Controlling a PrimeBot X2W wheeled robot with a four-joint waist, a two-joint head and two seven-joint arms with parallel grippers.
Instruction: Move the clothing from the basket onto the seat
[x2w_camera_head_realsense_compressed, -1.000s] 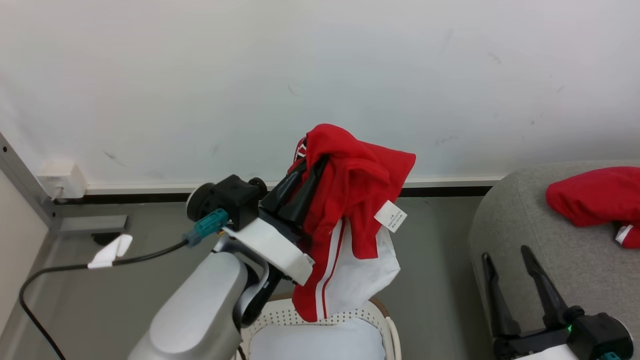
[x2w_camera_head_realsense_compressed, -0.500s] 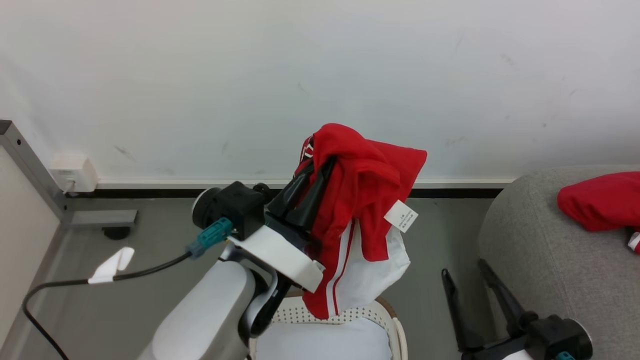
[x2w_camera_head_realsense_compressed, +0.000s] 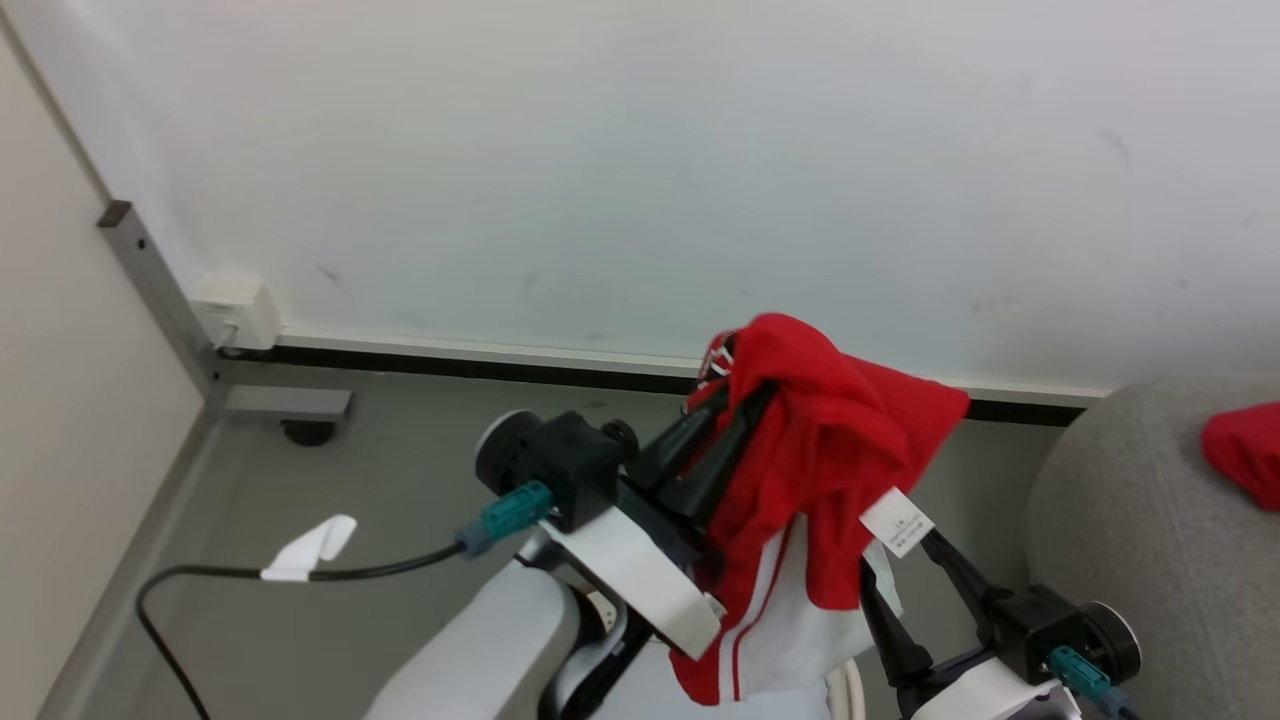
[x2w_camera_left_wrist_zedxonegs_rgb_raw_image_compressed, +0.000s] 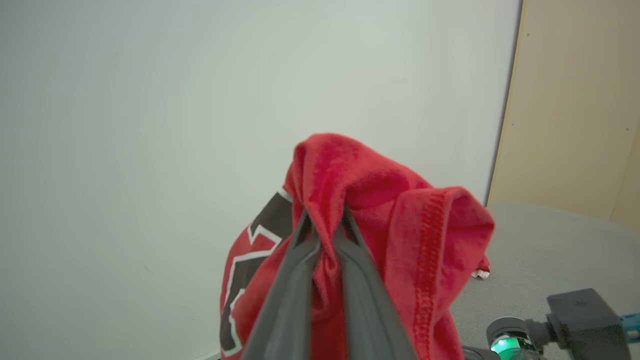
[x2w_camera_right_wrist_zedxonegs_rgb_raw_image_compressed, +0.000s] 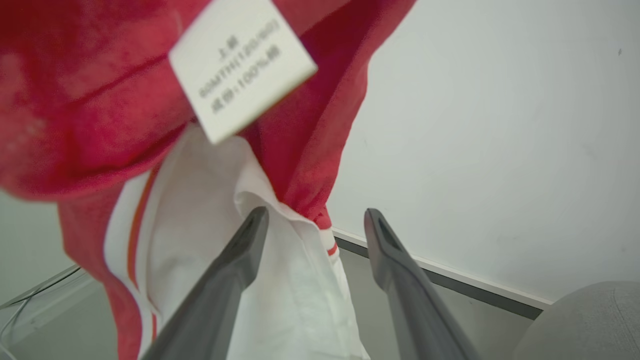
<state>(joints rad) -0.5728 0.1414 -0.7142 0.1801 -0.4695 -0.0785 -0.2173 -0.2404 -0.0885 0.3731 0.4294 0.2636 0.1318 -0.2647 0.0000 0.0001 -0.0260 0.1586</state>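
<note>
While the left gripper (x2w_camera_left_wrist_zedxonegs_rgb_raw_image_compressed: 324, 215) clamps the red jersey (x2w_camera_head_realsense_compressed: 840, 440) aloft, left of the seat (x2w_camera_head_realsense_compressed: 1130, 530), the wide-open, empty right gripper (x2w_camera_right_wrist_zedxonegs_rgb_raw_image_compressed: 316, 214) beside its hem should catch the dangling cloth before the swing over.

Red jersey (x2w_camera_head_realsense_compressed: 830, 440) hangs bunched near grey seat (x2w_camera_head_realsense_compressed: 1120, 540).

jersey (x2w_camera_head_realsense_compressed: 830, 440): soft red knit cloth, matt, slightly fuzzy, with a row-stitched hem. Its white panel is smoother cloth.
care label (x2w_camera_right_wrist_zedxonegs_rgb_raw_image_compressed: 241, 67): thin white printed tag, woven or paper, can't tell which.
seat (x2w_camera_head_realsense_compressed: 1130, 540): grey upholstery cloth, coarse weave, matt.
left gripper (x2w_camera_left_wrist_zedxonegs_rgb_raw_image_compressed: 325, 220) and right gripper (x2w_camera_right_wrist_zedxonegs_rgb_raw_image_compressed: 315, 216) fingers: dark moulded plastic, smooth, low sheen.
forearm shell (x2w_camera_head_realsense_compressed: 490, 650): pale plastic, glossy.
wall (x2w_camera_head_realsense_compressed: 640, 150): matt paint, scuffed.
floor (x2w_camera_head_realsense_compressed: 400, 500): smooth grey, dull.
</note>
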